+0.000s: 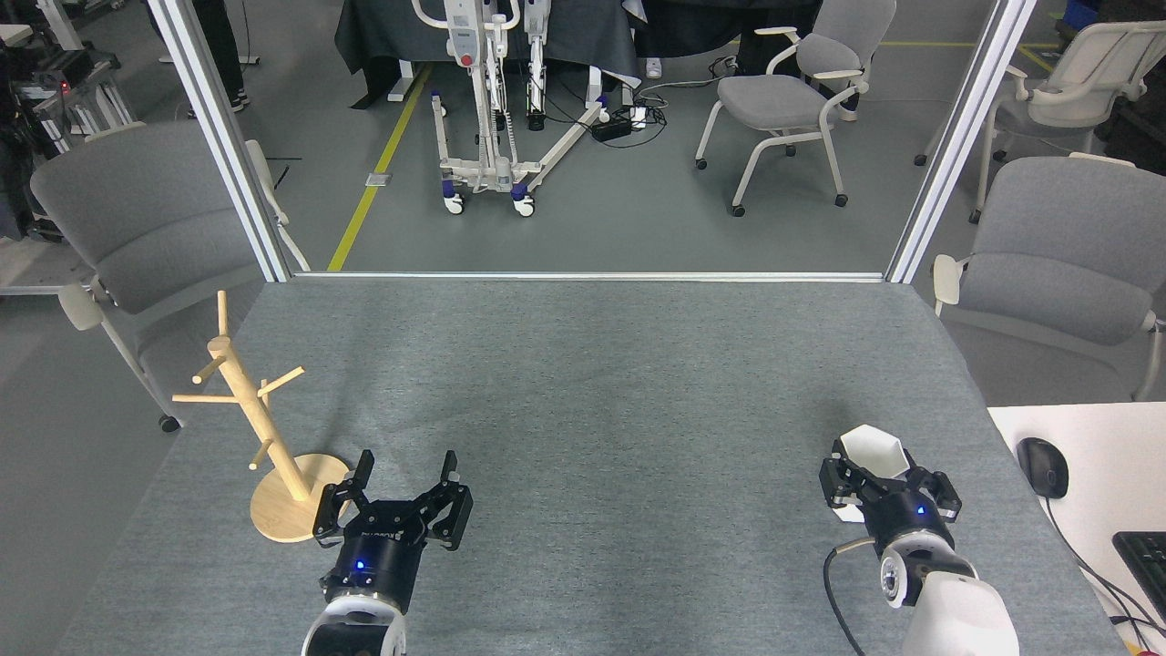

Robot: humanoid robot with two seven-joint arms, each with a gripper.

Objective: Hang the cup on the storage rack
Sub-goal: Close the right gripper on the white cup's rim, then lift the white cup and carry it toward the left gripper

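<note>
Cup [873, 449]: white, hexagonal rim, near right table edge, rim tipped up; right gripper [888, 487] closed around its lower body. Whether off cloth: cannot tell. Storage rack [260, 412]: wooden, upright on disc base, far left, well apart from cup; pegs bare. Left gripper [405, 474]: fingers spread, holding nothing, just beside rack base. Progress: cup grasped; carry across table and hooking handle on peg remain.

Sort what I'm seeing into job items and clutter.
Job: cup in the right claw; storage rack at the table's left, beside the open left claw.
Clutter: mouse and keyboard on the side desk, grey chairs, wheeled stand.
</note>
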